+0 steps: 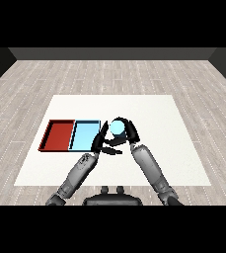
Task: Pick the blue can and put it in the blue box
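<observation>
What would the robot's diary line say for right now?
right hand: curled round blue can | left hand: beside can | can: right of light blue tray

Table (159,148): white, square, it stands on a grey wooden floor (35,79).
Red tray (49,133): it lies on the table's left part.
Blue tray (84,134): it lies directly beside the red tray, on its right.

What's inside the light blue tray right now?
The light blue tray shows nothing inside. Its right edge is covered by the left hand; the blue can is beside it.
</observation>
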